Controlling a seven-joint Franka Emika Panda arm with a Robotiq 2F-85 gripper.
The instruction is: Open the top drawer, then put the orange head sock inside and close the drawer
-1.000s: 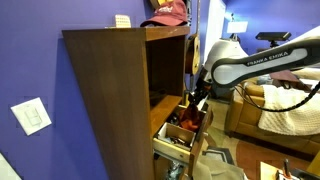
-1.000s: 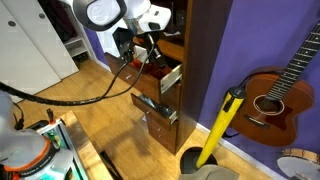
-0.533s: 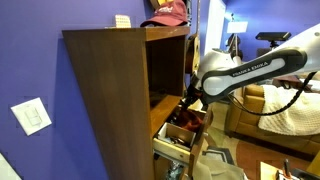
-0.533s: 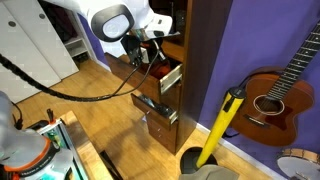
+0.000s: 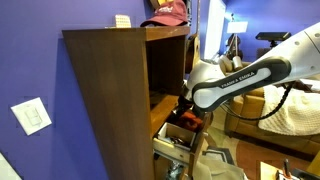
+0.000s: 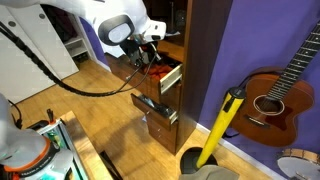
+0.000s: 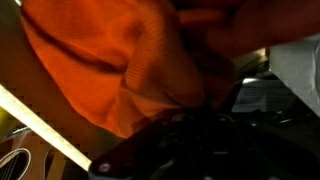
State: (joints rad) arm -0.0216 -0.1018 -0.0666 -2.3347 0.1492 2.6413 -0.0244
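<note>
In an exterior view, a switch sits on the purple wall at far left. Beside it stands a tall wooden cabinet, with a small box and a dark red cap on top. The top drawer is pulled out of the cabinet's front. The gripper reaches down into it, with the sock showing as an orange patch inside the drawer, right at the gripper. The white arm stretches away to the right, in front of a tan sofa.

In the exterior view from the other side, the arm comes in from upper left and the gripper dips into the open drawer. The sock lies beneath it, inside the drawer. A lower drawer is also pulled out. Further right, a yellow pole leans near the cabinet, and a guitar rests against the wall.

In the wrist view, the sock fills the upper left and bunches toward the gripper, which is dark and blurred. The jaws are clamped on the cloth.
</note>
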